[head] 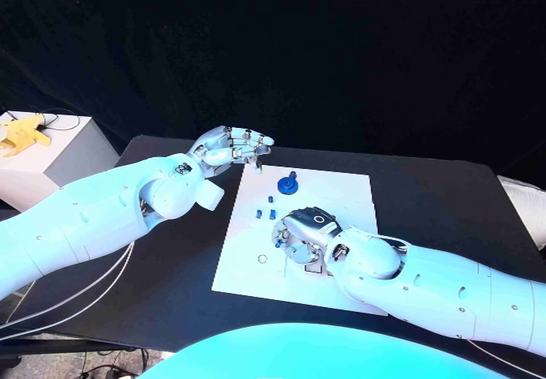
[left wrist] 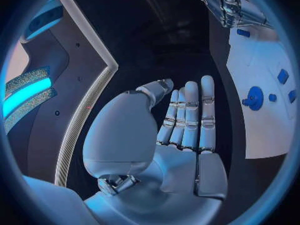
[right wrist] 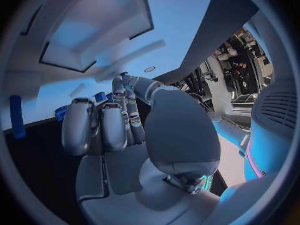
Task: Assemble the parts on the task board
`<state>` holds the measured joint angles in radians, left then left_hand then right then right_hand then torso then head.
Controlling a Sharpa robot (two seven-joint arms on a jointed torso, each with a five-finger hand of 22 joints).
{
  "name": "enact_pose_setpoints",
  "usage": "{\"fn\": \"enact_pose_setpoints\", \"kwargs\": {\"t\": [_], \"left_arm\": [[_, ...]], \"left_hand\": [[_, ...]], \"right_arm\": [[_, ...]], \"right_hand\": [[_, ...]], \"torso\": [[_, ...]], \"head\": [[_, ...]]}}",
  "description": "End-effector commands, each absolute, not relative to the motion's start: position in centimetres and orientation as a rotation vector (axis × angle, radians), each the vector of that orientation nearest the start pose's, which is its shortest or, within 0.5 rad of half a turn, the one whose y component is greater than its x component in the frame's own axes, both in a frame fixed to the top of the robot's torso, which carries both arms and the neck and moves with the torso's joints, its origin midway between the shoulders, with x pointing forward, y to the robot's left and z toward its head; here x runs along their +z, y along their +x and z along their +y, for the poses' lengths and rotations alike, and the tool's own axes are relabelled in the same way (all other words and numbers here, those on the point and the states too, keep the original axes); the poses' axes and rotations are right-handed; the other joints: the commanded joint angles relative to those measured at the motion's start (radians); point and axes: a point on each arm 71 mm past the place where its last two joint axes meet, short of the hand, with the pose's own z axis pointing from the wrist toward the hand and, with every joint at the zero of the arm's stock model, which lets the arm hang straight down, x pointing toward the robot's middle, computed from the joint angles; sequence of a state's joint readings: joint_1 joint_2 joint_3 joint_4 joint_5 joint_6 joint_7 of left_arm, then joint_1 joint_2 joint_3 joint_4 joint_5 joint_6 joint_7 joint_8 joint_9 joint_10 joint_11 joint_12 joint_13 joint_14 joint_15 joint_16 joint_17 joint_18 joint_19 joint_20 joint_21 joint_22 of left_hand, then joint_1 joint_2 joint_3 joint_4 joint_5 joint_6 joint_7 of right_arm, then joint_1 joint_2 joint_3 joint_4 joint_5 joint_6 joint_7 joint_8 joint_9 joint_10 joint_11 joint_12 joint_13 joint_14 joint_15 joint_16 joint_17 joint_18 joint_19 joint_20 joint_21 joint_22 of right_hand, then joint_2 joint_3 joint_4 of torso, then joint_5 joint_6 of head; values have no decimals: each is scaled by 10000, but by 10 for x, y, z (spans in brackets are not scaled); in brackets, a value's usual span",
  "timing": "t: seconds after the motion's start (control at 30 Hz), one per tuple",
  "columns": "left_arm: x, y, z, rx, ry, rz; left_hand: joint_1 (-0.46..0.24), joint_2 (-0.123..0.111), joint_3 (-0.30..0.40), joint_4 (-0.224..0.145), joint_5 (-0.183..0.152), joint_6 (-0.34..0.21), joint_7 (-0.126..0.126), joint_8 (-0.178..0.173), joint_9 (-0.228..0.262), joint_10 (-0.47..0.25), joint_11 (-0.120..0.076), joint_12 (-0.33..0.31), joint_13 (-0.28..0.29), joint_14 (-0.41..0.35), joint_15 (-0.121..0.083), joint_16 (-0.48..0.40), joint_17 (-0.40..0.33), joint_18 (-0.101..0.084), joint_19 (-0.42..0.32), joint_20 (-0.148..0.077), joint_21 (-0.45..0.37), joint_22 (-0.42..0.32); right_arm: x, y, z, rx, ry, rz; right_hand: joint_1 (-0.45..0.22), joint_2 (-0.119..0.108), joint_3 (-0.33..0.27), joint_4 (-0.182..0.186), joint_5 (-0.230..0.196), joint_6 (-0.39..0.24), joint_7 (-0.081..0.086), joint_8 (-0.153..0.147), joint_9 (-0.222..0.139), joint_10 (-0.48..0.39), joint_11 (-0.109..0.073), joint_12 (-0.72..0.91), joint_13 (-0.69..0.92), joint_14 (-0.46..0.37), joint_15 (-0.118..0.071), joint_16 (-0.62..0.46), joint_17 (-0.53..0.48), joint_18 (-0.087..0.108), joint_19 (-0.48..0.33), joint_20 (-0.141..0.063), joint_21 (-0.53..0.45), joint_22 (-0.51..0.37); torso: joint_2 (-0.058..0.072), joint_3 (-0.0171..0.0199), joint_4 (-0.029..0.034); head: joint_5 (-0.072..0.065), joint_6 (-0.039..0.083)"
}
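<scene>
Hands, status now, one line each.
Left hand: open, fingers straight and together, holding nothing, off the task board's far left corner.
Right hand: over the task board, fingers curled; it holds a small blue part.

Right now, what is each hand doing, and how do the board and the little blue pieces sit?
Left hand: raised by the board's far corner, fingers straight, holding nothing.
Right hand: low over the board, fingers curled; holding a small blue part.
Task board: flat on the table.
Round blue part: lying on the board, untouched.

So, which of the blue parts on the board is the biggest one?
The round blue part near the task board's far edge; the other blue parts are small blocks.
</scene>
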<state>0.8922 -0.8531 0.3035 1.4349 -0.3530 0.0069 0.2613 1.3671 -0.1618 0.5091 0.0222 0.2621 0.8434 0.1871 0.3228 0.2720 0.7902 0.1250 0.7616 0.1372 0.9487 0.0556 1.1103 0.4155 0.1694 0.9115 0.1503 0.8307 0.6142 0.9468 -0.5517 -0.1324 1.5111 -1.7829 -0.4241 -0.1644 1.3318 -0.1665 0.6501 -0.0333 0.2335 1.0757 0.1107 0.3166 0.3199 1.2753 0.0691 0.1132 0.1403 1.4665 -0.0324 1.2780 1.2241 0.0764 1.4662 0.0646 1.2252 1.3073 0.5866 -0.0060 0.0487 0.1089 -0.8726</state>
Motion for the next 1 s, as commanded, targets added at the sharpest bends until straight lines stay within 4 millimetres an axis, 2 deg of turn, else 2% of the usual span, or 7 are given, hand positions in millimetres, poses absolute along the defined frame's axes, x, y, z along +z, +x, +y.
{"fn": "enact_pose_setpoints", "kwargs": {"t": [0.03, 0.33, 0.5, 0.57, 0.73, 0.9, 1.0], "left_arm": [[-215, 481, 232, -16516, -9473, 16121], [-215, 481, 232, -16524, -9471, 16153], [-216, 481, 232, -16509, -9488, 16156], [-216, 481, 232, -16507, -9494, 16157], [-216, 481, 232, -16506, -9503, 16172], [-216, 481, 233, -16497, -9512, 16184], [-216, 481, 233, -16500, -9514, 16204]], "left_hand": [[62, 36, -54, -32, -13, 39, 50, 51, -17, -8, 46, -32, -9, -11, 21, -36, -8, 150, 53, -21, -59, -10], [62, 36, -54, -32, -13, 39, 50, 51, -17, -8, 46, -32, -9, -11, 21, -36, -8, 150, 53, -21, -59, -10], [60, 47, -80, -15, -13, 43, 53, 63, -27, -8, 49, -46, -25, -7, 25, -57, -13, 149, 65, -18, -89, -35], [60, 47, -80, -15, -13, 43, 53, 63, -27, -8, 49, -46, -25, -7, 25, -57, -13, 149, 65, -18, -89, -35], [60, 47, -80, -15, -13, 43, 53, 63, -27, -8, 49, -46, -25, -7, 25, -57, -13, 149, 65, -18, -89, -35], [60, 47, -80, -15, -13, 43, 53, 63, -27, -8, 49, -46, -25, -7, 25, -57, -13, 149, 65, -18, -89, -35], [60, 47, -80, -15, -13, 43, 53, 63, -27, -8, 49, -46, -25, -7, 25, -57, -13, 149, 65, -18, -89, -35]], "right_arm": [[-307, 383, -51, 8283, -5002, 16906], [-311, 381, -49, 8318, -5227, 17071], [-312, 380, -47, 8550, -5299, 17157], [-312, 380, -48, 8567, -5297, 17172], [-312, 381, -49, 8488, -5198, 17164], [-312, 382, -52, 8351, -5004, 17076], [-311, 383, -53, 8294, -4865, 16981]], "right_hand": [[16, 73, 37, -3, 45, 22, 60, 69, 8, 349, -263, 14, 9, 447, -72, 32, -13, -117, 393, -85, -20, 785], [-37, 41, 38, -12, 38, -15, 81, 67, 40, 330, -244, -28, 22, 424, -59, -27, -106, -96, 359, -79, -140, 733], [-636, -370, -407, 240, 239, -501, 259, -184, 54, -253, -20, -432, -20, 288, 132, -257, -443, -32, 199, 52, -600, 538], [-860, -591, -663, 397, -79, -674, 285, -304, 46, -642, 64, -520, -65, 242, 206, -335, -574, 10, 113, 125, -850, 426], [-824, -722, -846, 466, -76, -833, 353, -438, 41, -1276, 171, -486, -174, 103, 306, -567, -895, 104, -58, 218, -1388, 173], [-620, -779, -1315, 542, -34, -1289, 483, -752, -22, -2334, 340, -360, -347, -362, 448, -1289, -1843, 352, -517, 381, -2888, -572], [-241, -658, -2265, 699, 13, -1734, 515, -1047, -91, -3111, 449, -96, -457, -845, 526, -1969, -2799, 578, -912, 467, -4273, -1310]], "torso": [[3, -3, 6], [-6, -10, 8], [-14, -12, 0], [-13, -14, 0], [-12, -11, 2], [-11, -6, -2], [-12, -5, -2]], "head": [[-7, 0], [3, 0], [5, 0], [4, 0], [3, 0], [-1, 0], [-6, 0]]}}
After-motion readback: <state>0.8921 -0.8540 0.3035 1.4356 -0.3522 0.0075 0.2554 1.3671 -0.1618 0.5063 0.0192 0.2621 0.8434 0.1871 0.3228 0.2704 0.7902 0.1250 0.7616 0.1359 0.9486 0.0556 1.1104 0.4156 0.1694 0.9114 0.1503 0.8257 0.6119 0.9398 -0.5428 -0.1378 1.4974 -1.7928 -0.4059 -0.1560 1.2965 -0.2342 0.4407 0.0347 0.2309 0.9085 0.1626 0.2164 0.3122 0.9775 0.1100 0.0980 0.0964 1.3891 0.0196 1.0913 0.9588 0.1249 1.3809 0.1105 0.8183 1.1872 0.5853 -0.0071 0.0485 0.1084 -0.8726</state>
